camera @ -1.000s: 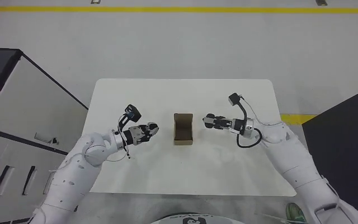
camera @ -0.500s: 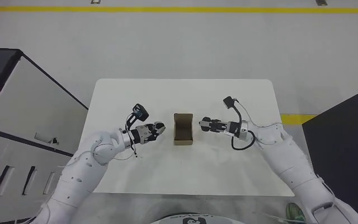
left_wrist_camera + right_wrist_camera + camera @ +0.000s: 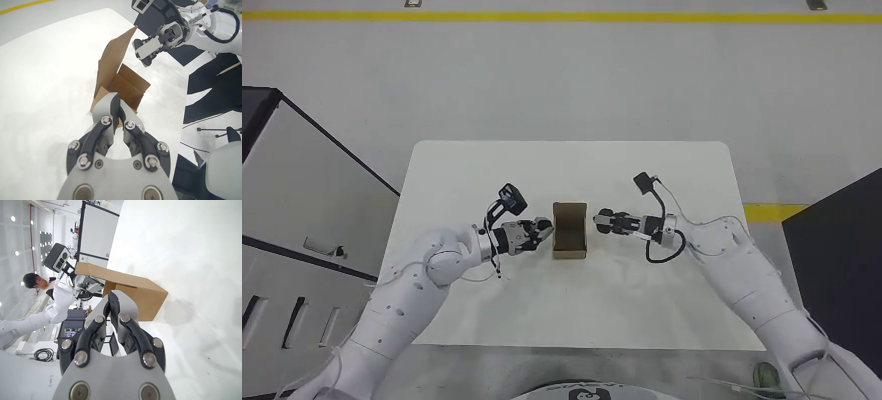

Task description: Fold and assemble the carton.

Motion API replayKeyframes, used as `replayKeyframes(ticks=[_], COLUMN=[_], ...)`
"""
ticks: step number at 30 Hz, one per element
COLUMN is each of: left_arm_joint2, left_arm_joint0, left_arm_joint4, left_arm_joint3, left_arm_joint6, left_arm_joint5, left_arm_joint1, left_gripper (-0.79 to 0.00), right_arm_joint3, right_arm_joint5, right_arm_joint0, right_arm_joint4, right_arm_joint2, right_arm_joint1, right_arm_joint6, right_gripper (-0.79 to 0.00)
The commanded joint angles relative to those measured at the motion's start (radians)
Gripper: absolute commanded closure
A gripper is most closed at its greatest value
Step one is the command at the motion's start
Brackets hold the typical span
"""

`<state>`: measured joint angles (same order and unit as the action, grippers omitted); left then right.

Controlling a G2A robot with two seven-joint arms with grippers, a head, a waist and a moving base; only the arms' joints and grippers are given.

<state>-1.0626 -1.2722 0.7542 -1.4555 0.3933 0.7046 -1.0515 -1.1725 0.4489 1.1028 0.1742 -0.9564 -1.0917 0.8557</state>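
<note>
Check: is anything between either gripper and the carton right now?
Nothing visible. The left gripper sits close beside one side of the carton and the right gripper beside the opposite side, with just bare table in each gap.

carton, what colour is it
The carton is plain brown cardboard with no pattern, inside and out. The left wrist view shows it best.

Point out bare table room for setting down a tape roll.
Bare: the white table strip beyond the open brown cardboard carton, and the near strip before it. Crowded: both carton flanks, with the left gripper and right gripper alongside.
</note>
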Motion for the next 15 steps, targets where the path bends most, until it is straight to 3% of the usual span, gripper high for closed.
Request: replayKeyframes(ticks=[1,15], left_arm_joint2=[0.007,0.051], left_arm_joint0=[0.008,0.040], left_arm_joint4=[0.002,0.014], left_arm_joint3=[0.006,0.019], left_arm_joint6=[0.002,0.019], left_arm_joint5=[-0.001,0.003], left_arm_joint1=[-0.002,-0.012], left_gripper=[0.000,0.000], right_arm_joint3=[0.013,0.078], right_arm_joint5=[-0.004,-0.005], right_arm_joint0=[-0.010,-0.071], right_arm_joint4=[-0.004,-0.007], right_arm_joint2=[0.008,0.069], right_arm_joint1=[-0.005,-0.037], right_arm_joint6=[-0.006,0.021], right_gripper=[0.000,0.000])
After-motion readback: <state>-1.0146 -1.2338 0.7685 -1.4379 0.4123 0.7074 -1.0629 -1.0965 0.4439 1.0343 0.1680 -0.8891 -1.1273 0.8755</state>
